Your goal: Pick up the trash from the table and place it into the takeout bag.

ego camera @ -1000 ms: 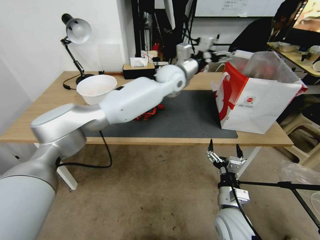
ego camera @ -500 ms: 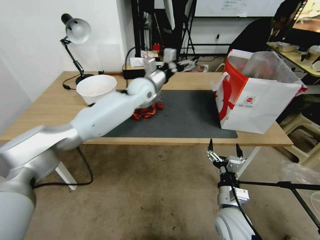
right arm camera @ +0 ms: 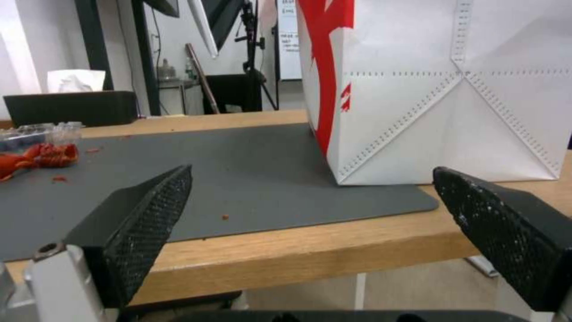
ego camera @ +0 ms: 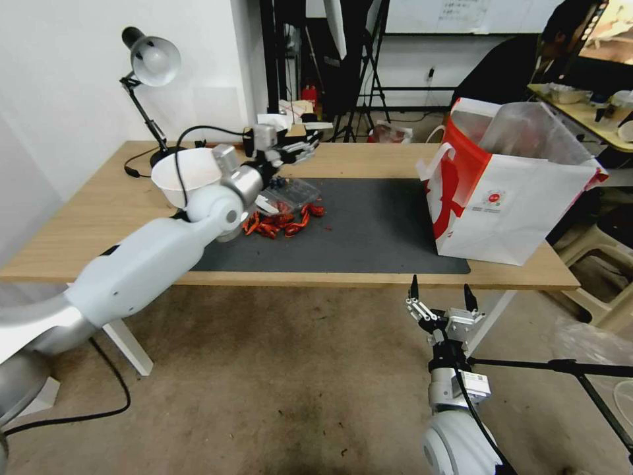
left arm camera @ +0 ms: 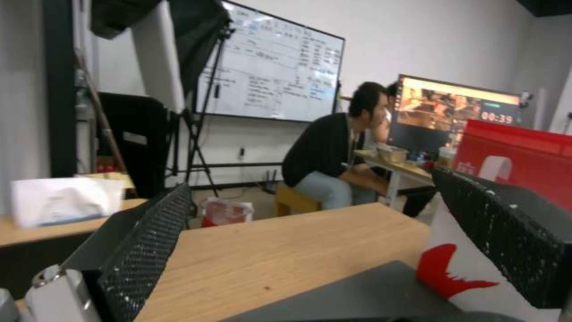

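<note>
Before the desk edge, the right gripper held its jaws wide apart and empty, the takeout bag standing on the grey mat and red scraps lying well apart from it.

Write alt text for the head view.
The left pincer, open and empty, hangs above red scraps on the table's grey mat. The takeout bag stands rightward; the right pincer waits open below the table edge.
</note>
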Robot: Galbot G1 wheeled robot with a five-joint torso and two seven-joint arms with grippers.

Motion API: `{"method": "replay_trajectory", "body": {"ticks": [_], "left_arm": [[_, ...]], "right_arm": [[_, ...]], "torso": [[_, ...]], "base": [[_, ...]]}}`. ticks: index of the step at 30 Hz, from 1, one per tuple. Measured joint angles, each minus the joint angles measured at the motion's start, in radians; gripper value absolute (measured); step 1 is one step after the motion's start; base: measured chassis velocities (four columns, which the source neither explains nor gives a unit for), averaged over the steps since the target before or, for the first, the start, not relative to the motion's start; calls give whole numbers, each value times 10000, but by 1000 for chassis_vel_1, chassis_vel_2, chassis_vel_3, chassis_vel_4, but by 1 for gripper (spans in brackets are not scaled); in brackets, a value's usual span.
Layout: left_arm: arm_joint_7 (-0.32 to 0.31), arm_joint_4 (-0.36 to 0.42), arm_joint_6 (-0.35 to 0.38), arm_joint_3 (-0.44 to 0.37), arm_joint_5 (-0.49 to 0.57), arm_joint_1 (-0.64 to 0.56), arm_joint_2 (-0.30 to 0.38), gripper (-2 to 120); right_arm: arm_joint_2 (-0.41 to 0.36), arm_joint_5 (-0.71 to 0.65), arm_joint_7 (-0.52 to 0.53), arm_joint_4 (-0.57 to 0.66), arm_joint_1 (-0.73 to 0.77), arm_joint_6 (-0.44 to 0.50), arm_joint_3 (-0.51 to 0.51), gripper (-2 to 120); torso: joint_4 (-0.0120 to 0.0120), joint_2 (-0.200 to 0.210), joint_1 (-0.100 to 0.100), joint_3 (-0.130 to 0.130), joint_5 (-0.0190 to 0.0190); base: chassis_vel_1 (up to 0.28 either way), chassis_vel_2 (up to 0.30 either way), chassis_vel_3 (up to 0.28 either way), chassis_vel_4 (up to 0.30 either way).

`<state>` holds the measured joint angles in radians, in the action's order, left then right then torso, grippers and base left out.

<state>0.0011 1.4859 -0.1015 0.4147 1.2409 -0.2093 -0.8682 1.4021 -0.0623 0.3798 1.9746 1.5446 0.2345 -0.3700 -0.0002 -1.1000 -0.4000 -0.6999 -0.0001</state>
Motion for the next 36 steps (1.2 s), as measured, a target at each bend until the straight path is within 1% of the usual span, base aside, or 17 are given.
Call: {"method": "replay_trajectory", "body": {"ticks": [2, 3, 6, 7, 10, 11, 13, 14, 18, 19, 20, 25, 26, 28, 29, 32, 36], "left_arm": [[72, 185, -5, -437, -117, -403, 258, 100], [72, 185, -5, -437, -117, -403, 258, 100], [197, 643, -9, -1529, -494, -1457, 766, 100], [197, 643, -9, -1529, -494, -1457, 766, 100], [260, 1112, 14, -2441, -1085, -2577, 1164, 100], [260, 1112, 14, -2441, -1085, -2577, 1164, 100], [284, 1563, 49, -3174, -1555, -3552, 1430, 100], [284, 1563, 49, -3174, -1555, -3552, 1430, 100], [304, 2286, 60, -4467, -1975, -5240, 1838, 100], [304, 2286, 60, -4467, -1975, -5240, 1838, 100], [320, 2395, 28, -4819, -2104, -5697, 1902, 100], [290, 2764, -256, -5849, -2641, -7021, 1910, 100], [290, 2764, -256, -5849, -2641, -7021, 1910, 100], [235, 2998, -341, -6520, -2978, -7744, 1758, 100], [235, 2998, -341, -6520, -2978, -7744, 1758, 100], [203, 3169, -477, -7233, -3541, -8642, 1380, 100], [171, 3274, -593, -7666, -4000, -9261, 1114, 100]], "right_arm": [[-1, 5, -7, 0, 13, -4, 2, 100], [-1, 5, -7, 0, 13, -4, 2, 100], [-18, 8, -14, 0, 26, -6, 4, 100], [-18, 8, -14, 0, 26, -6, 4, 100], [-26, 8, -21, -20, -2, -20, 65, 100], [-26, 8, -21, -20, -2, -20, 65, 100], [-37, 9, -25, -32, -41, -41, 116, 100], [-37, 9, -25, -32, -41, -41, 116, 100], [-84, 12, -28, -39, -67, -60, 158, 100], [-84, 12, -28, -39, -67, -60, 158, 100], [-90, 12, -29, -39, -62, -63, 163, 100], [-135, 15, -31, -11, -28, -66, 174, 100], [-135, 15, -31, -11, -28, -66, 174, 100], [-153, 19, -30, -8, -24, -66, 168, 100], [-153, 19, -30, -8, -24, -66, 168, 100], [-152, 51, -31, 0, 27, -55, 154, 100], [-155, 74, -31, 1, 31, -39, 147, 100]], "torso": [[1, 0, 1, 0, 0], [1, 0, 1, 0, 0], [1, 0, 0, 0, 2], [1, 0, 0, 0, 2], [4, 0, 0, 0, 0], [4, 0, 0, 0, 0], [5, 0, 1, 0, -3], [5, 0, 1, 0, -3], [0, -1, 1, 0, 1], [0, -1, 1, 0, 1], [3, 0, 1, 0, 2], [0, -1, 1, 1, 2], [0, -1, 1, 1, 2], [1, -1, 1, 0, 2], [1, -1, 1, 0, 2], [1, -1, 2, 0, -1], [0, -1, 0, 0, 1]], "base": [[0, 0, 0, 0], [0, 0, 0, 0], [0, 0, 0, 0], [0, 0, 0, 0], [0, 0, 0, 0], [0, 0, 0, 0], [0, 0, 0, 0], [0, 0, 0, 0], [0, 0, 0, 0], [0, 0, 0, 0], [0, 0, 0, 0], [0, 0, 0, 0], [0, 0, 0, 0], [0, 0, 0, 0], [0, 0, 0, 0], [0, 0, 0, 0], [0, 0, 0, 0]]}}
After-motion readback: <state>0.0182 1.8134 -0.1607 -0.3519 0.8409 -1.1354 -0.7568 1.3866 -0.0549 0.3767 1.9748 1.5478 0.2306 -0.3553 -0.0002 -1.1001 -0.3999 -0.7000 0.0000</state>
